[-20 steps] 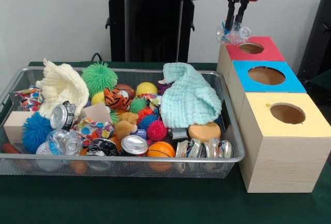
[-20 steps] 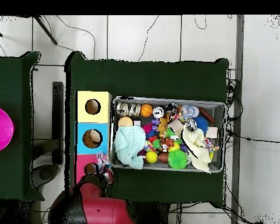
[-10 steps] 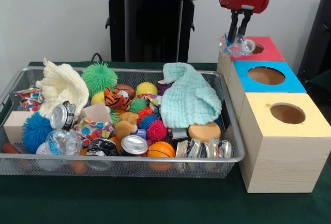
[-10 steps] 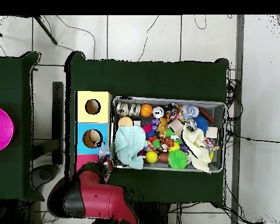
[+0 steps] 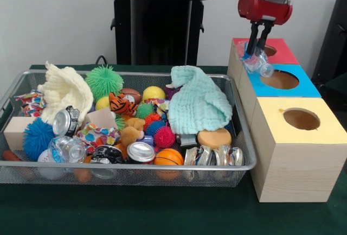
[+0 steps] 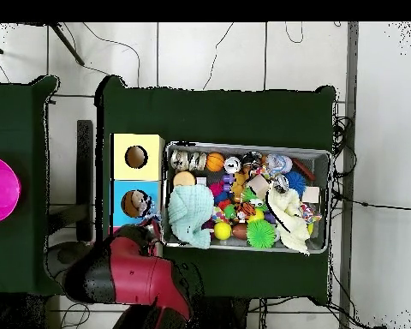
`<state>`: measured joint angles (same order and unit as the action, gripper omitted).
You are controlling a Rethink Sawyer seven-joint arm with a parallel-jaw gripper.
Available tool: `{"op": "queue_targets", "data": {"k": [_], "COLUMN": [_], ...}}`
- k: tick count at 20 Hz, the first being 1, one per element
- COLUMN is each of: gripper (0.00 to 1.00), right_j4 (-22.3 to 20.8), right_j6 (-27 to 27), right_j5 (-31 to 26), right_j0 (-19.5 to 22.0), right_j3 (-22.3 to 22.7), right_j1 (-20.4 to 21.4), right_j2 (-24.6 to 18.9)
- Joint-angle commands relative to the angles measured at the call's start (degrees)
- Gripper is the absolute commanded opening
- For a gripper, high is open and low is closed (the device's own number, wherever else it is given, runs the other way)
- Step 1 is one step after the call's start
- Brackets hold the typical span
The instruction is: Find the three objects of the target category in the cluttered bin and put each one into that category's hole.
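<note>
Red-topped box (image 5: pixel 282 50) edge | gripper (image 5: pixel 256 53) pinching bottle (image 5: pixel 258 65) | above blue box (image 5: pixel 303 86) rim

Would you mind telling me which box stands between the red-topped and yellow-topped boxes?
The blue-topped box stands there, plain in the front view; the tool holds a bottle over its edge.

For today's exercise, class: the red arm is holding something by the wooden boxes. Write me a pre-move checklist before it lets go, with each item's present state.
1. Grip: the gripper is shut on the wrinkly see-through plastic bottle: ok.
2. Bottle over the round hole in the red-topped wooden box: not ok; it hangs at the edge where the red top meets the blue top.
3. Clear of the round hole in the blue-topped box: not ok, it is close beside it.
4. Red hole unblocked: cannot tell, the gripper partly covers it.
5. More bottles left in the silver wire mesh tray: ok, one lies at the near left.
</note>
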<state>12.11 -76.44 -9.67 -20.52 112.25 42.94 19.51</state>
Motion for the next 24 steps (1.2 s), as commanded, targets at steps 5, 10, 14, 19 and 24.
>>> {"op": "queue_targets", "data": {"k": [5, 10, 14, 19, 24], "gripper": [0.00, 0.00, 0.00, 0.00, 0.00], "right_j4": [7.3, 9.3, 10.5, 11.8, 9.5], "right_j6": [-18.9, -20.4, -21.4, -23.0, -21.5], "right_j5": [-7.7, -11.1, -10.6, -10.3, -6.1], "right_j0": [-4.3, -6.8, -7.6, -8.5, -8.3], "right_j3": [-8.8, -12.9, -15.0, -17.3, -16.4], "right_j1": [-8.3, -10.3, -12.6, -14.6, -14.6], "right_j2": [1.7, 3.4, 3.6, 3.6, 3.5]}}
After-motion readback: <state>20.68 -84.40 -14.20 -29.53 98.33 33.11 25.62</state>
